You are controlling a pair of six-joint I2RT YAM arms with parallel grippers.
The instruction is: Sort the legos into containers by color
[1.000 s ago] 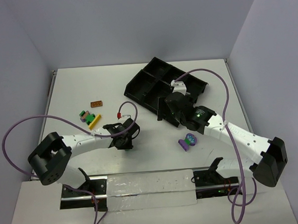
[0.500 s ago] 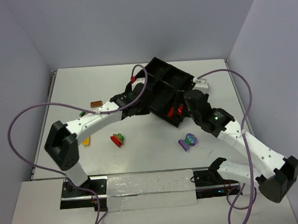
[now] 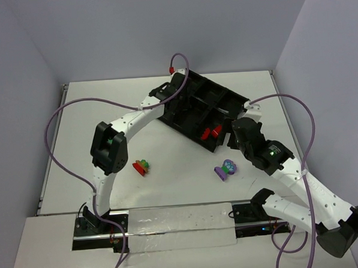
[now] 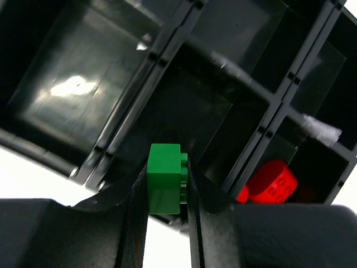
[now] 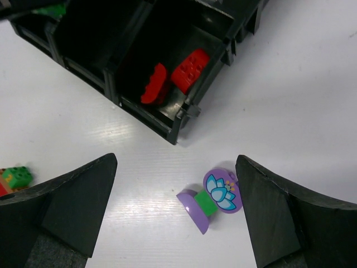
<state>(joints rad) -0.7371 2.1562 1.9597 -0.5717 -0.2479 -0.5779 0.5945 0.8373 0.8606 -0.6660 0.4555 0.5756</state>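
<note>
The black divided tray (image 3: pixel 185 85) stands at the back of the table. My left gripper (image 3: pixel 174 96) hangs over its left compartments, shut on a green brick (image 4: pixel 165 178) held above a tray wall (image 4: pixel 139 84). Two red bricks (image 3: pixel 210 133) lie in the near corner compartment and also show in the left wrist view (image 4: pixel 271 181) and the right wrist view (image 5: pixel 178 75). My right gripper (image 5: pixel 175 206) is open and empty, above the table just in front of the tray (image 5: pixel 178 125). The purple flower-shaped piece (image 5: pixel 212 195), with a green part in it, lies on the table below its fingers, untouched.
A small red, green and orange brick cluster (image 3: pixel 141 166) lies on the table left of centre; it shows at the left edge of the right wrist view (image 5: pixel 14 177). The left arm's elbow (image 3: pixel 109 148) covers the table's left part. Purple cables loop over both sides.
My left arm swung from the table's middle up over the tray with the green brick. The brick cluster stayed on the table. My right gripper drew back from the tray, uncovering the red bricks.
</note>
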